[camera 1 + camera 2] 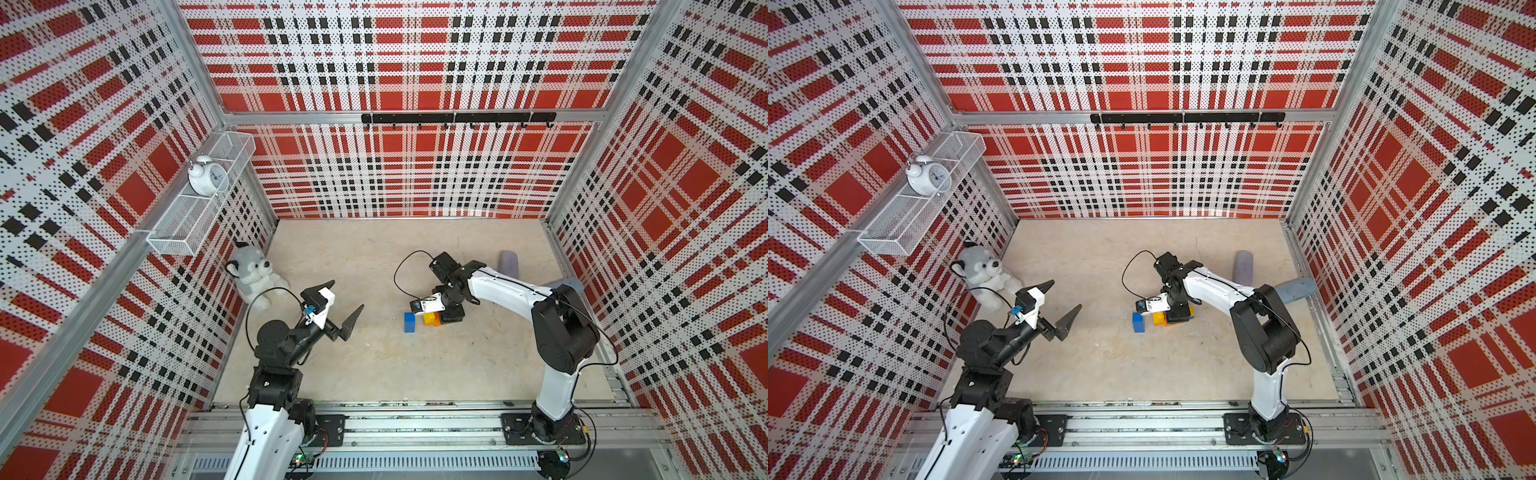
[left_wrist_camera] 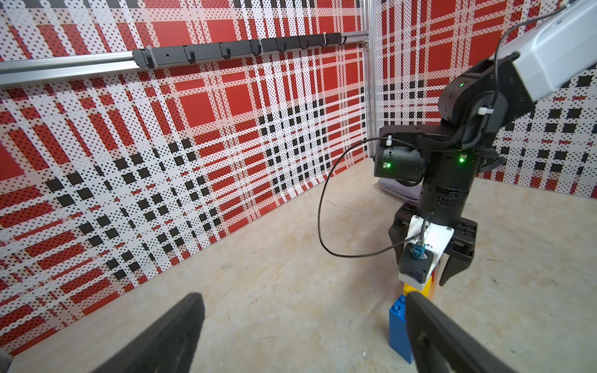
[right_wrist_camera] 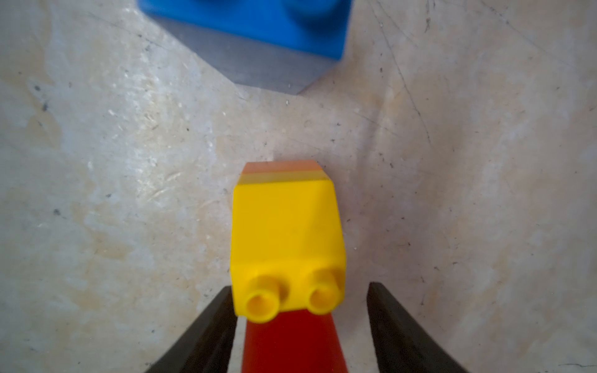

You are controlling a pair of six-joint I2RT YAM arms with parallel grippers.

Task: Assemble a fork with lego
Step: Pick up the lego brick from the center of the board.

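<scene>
1. The lego (image 1: 430, 319) is seen lower-right of centre in a top view.
2. Its yellow brick (image 3: 287, 232), seemingly atop a red brick (image 3: 290, 342), is pointed studs-first at the right end effector (image 3: 300, 286), which is set astride it, unclamped.
3. The left end effector (image 1: 347, 295) is spread wide, empty.

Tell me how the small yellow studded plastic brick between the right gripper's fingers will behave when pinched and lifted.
The yellow studded plastic brick looks hard-moulded, so it should stay stiff under a pinch. Its smooth glossy sides may slip in a light grip. It sits atop an orange-red plastic brick, probably stud-locked, so that may lift too.
</scene>
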